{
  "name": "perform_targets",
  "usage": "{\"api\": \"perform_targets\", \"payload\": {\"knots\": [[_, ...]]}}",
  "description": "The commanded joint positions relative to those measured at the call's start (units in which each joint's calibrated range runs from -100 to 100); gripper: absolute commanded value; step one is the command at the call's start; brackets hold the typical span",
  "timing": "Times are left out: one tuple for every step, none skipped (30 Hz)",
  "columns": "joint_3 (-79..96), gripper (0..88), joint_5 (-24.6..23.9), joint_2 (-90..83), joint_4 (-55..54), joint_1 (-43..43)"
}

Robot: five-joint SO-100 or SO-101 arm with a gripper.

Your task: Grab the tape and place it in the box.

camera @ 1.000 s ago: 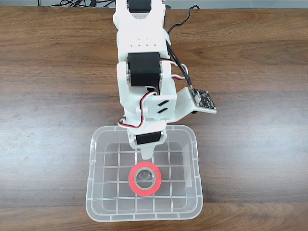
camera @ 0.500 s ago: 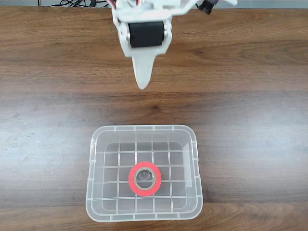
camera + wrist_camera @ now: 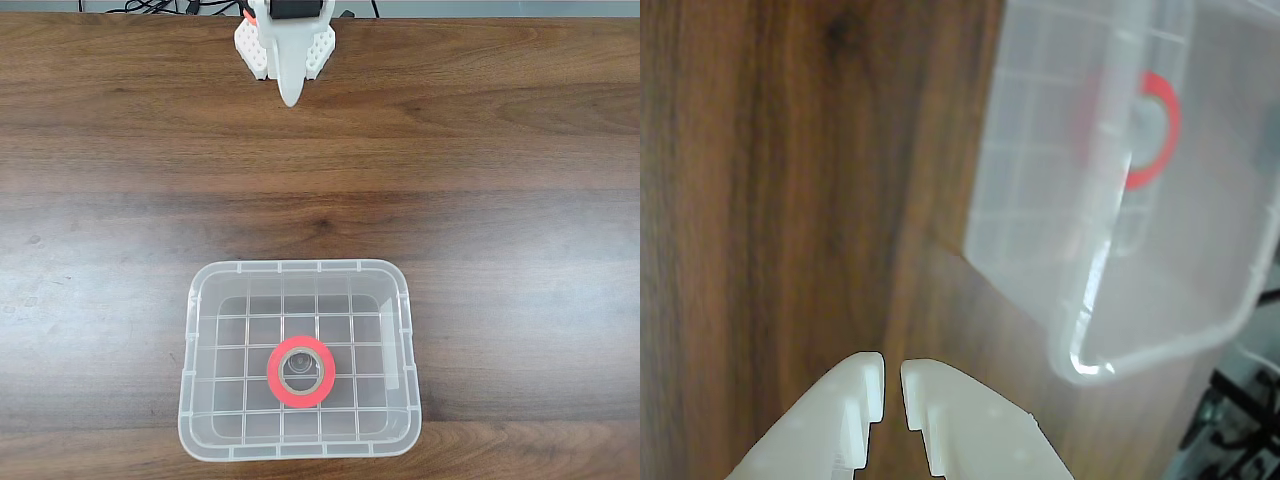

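In the fixed view, the clear box (image 3: 299,360) sits at the near edge of the dark wood-grain table (image 3: 500,180), with the red tape (image 3: 300,371) lying flat on its gridded bottom. Bare wood stretches beyond. At the far edge the white gripper (image 3: 290,98) hangs, empty; in the wrist view its fingers (image 3: 940,420) stand nearly together, with only a slim gap.

Gripper (image 3: 290,98) withdrawn from over the box (image 3: 196,400) to the far table edge in the fixed view, arm body gone from frame; fingertips nearly together in wrist view.
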Motion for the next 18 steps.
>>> {"api": "perform_targets", "payload": {"knots": [[31.5, 1.3, 0.0, -14.0, -18.0, -0.4], [35.4, 1.3, -0.3, -16.2, -20.1, -0.3], [39.2, 1.3, -0.5, -18.6, -22.0, -0.3], [42.5, 1.2, -0.6, -20.8, -23.0, -0.4], [45.7, 1.2, -1.1, -23.3, -24.0, -0.4], [48.3, 1.2, -2.2, -25.5, -24.6, -0.4], [50.9, 1.2, -3.7, -27.7, -25.0, -0.4], [53.2, 1.2, -5.1, -29.7, -25.1, -0.4], [55.3, 1.2, -6.0, -31.6, -25.1, -0.4], [57.6, 1.2, -6.6, -33.8, -24.9, -0.7], [59.4, 1.2, -6.7, -35.8, -24.6, -0.9], [61.0, 1.2, -6.7, -37.9, -24.2, -1.0], [61.7, 1.2, -6.7, -39.6, -24.0, -0.7], [62.3, 1.1, -6.7, -41.5, -23.7, -0.7], [62.7, 1.1, -6.6, -43.2, -22.8, -0.7], [63.0, 1.1, -6.6, -44.9, -21.6, -1.0], [63.3, 1.2, -6.6, -46.6, -20.4, -1.0], [63.5, 1.2, -6.6, -48.3, -19.2, -1.0]]}}
